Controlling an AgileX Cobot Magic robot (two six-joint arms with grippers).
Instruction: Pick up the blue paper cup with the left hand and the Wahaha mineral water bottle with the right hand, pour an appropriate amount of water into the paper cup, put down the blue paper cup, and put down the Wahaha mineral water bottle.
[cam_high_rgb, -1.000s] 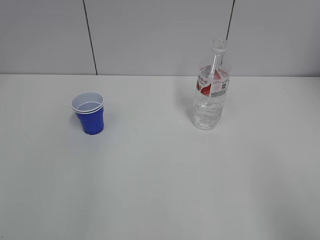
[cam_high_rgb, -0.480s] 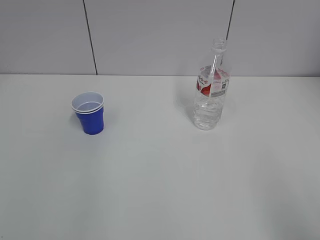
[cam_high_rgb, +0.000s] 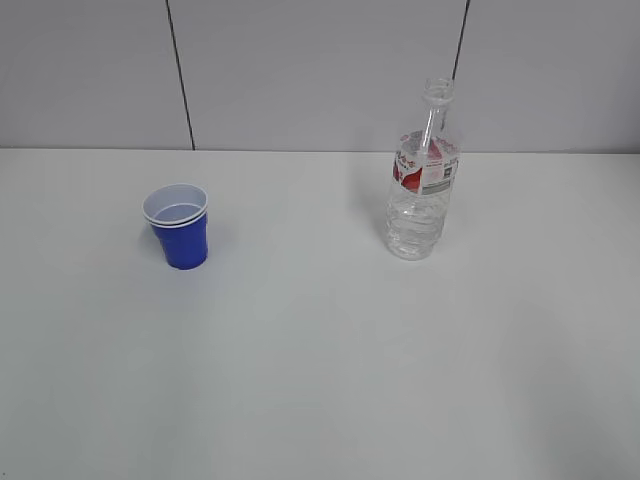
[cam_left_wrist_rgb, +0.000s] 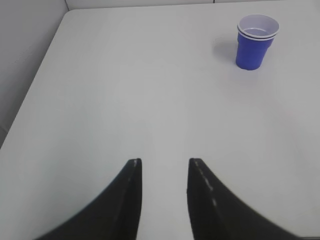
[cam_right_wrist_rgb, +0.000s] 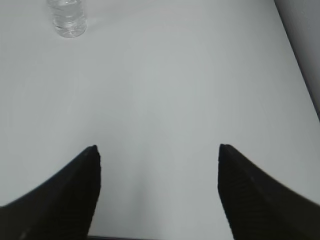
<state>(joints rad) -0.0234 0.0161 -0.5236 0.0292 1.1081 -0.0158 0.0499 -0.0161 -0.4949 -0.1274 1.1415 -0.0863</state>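
Note:
The blue paper cup (cam_high_rgb: 179, 229) stands upright on the left of the white table, white inside with a doubled white rim. It shows at the upper right of the left wrist view (cam_left_wrist_rgb: 255, 41). The Wahaha mineral water bottle (cam_high_rgb: 422, 185) stands upright at the right, capless, with a red and white label. Only its base shows at the top left of the right wrist view (cam_right_wrist_rgb: 68, 18). My left gripper (cam_left_wrist_rgb: 163, 162) is open and empty, far short of the cup. My right gripper (cam_right_wrist_rgb: 158, 148) is wide open and empty, far from the bottle. Neither arm shows in the exterior view.
The white table (cam_high_rgb: 320, 360) runs back to a grey panelled wall (cam_high_rgb: 320, 70). The table's left edge (cam_left_wrist_rgb: 37, 80) shows in the left wrist view and its right edge (cam_right_wrist_rgb: 300, 65) in the right wrist view.

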